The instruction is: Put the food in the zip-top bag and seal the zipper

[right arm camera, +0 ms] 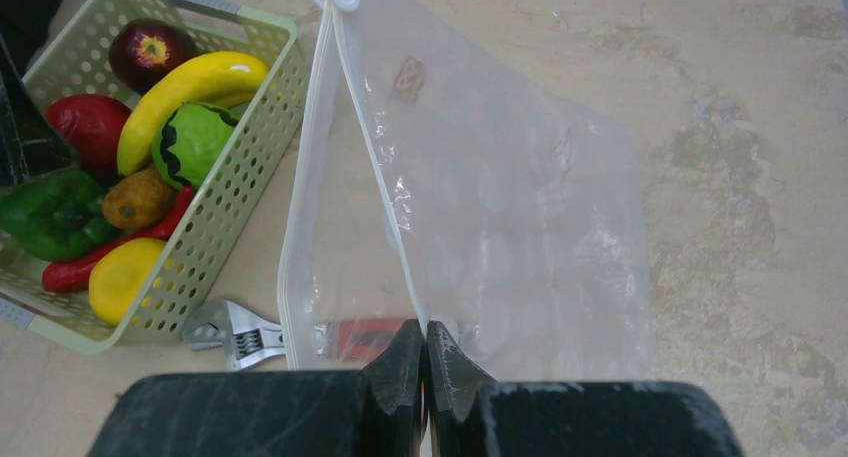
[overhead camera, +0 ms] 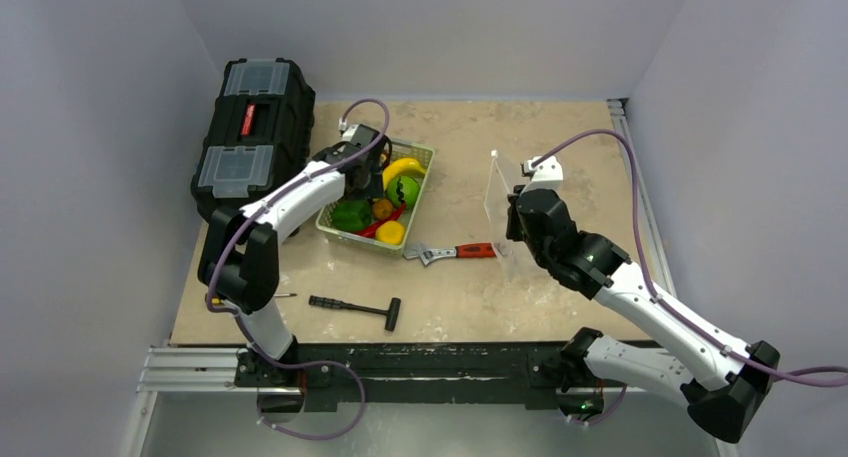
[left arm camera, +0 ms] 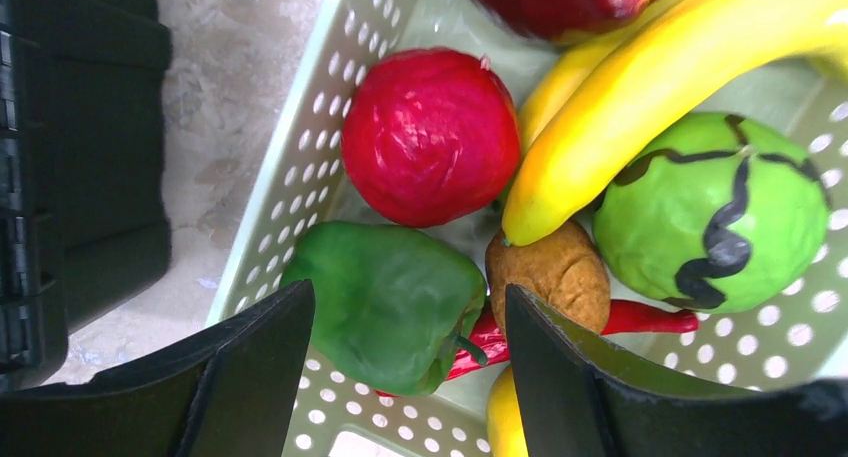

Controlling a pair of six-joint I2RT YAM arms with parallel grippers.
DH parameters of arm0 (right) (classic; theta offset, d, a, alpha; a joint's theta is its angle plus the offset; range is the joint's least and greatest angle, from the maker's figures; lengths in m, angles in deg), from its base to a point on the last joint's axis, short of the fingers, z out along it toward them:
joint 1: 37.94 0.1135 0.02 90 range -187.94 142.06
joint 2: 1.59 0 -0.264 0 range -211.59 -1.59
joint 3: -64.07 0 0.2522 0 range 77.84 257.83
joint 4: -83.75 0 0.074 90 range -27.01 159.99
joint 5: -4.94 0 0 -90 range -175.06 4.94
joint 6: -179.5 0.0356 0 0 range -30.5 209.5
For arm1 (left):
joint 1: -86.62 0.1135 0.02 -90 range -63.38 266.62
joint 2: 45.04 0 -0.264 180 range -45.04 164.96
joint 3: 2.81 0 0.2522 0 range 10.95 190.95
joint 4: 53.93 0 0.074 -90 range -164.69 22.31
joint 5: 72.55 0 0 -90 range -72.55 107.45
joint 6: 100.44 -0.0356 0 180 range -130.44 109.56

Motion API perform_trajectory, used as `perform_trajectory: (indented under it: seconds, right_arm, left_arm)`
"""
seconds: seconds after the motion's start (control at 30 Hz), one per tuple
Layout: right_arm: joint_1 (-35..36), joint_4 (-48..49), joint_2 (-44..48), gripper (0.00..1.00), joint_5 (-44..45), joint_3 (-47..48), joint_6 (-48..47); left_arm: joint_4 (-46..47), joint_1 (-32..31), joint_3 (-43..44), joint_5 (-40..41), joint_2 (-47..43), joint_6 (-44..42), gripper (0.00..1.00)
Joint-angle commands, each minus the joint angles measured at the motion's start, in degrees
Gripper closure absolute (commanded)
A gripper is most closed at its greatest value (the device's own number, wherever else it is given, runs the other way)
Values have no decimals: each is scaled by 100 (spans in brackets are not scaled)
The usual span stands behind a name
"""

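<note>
No legible text; red label (overhead camera: pixel 248 119) on toolbox (overhead camera: pixel 282 117), mark (right arm camera: pixel 406 78) on zip-top bag (right arm camera: pixel 500 217) unreadable.

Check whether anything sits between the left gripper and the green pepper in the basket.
Nothing visible does. The left gripper hangs open directly over the green pepper inside the basket. The red chili and brown potato lie beside the pepper, not over it.

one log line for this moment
left end effector: open over green pepper in basket | right end effector: shut on zip-top bag, mouth open | stage: nothing bagged yet
</note>
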Motion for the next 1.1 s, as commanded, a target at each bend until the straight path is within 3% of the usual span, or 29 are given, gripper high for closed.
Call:
perform_trajectory:
  seconds: [0.0, 0.37, 0.53, 0.87, 1.07]
  right_arm:
    - [16, 213, 5, 100, 26, -17, 18]
    - [17, 207, 16, 100, -7, -16, 21]
    - [17, 196, 32, 100, 13, -17, 27]
    - [17, 228, 44, 100, -16, -28, 25]
    - [17, 230, 25, 100, -17, -19, 20]
  left_arm:
    - [88, -21, -166, -129, 41, -136, 31]
    - [200, -22, -455, -141, 113, -188, 31]
    - [58, -30, -331, 1, 265, -288, 42]
    - [6, -31, -323, -142, -69, -464, 77]
    - [-36, -26, -260, -399, -560, -557, 82]
